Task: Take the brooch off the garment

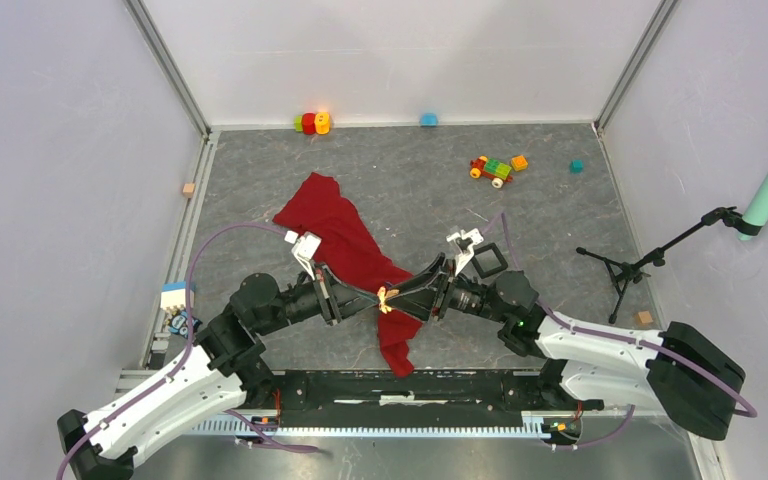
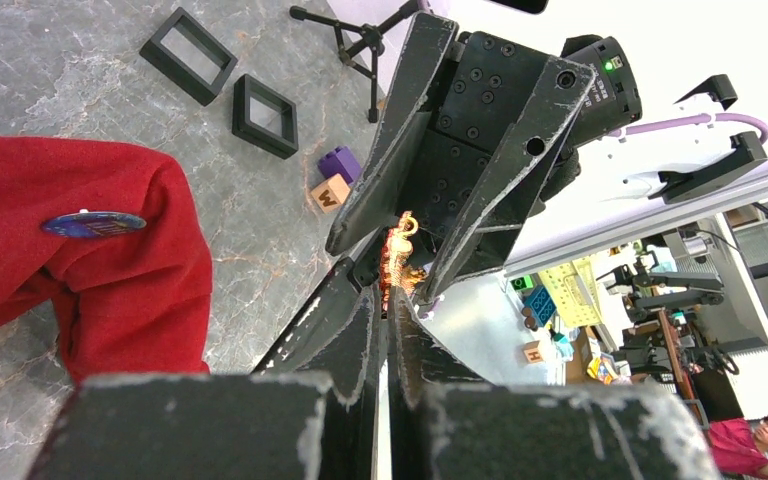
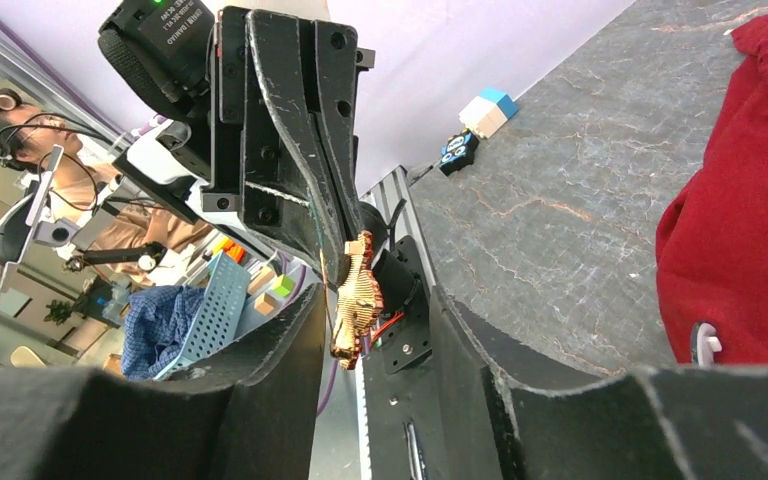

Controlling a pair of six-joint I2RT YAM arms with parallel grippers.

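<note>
As L fingers [image 2: 345, 320] pinch brooch [image 2: 400, 255], R fingers [image 2: 390, 150] flank it.

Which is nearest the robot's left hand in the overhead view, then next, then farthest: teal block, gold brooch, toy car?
1. The gold brooch, pinched at the tips of the left hand, mid-table.
2. The toy car, far side, right of centre.
3. The teal block, farther right, near the wall.
</note>
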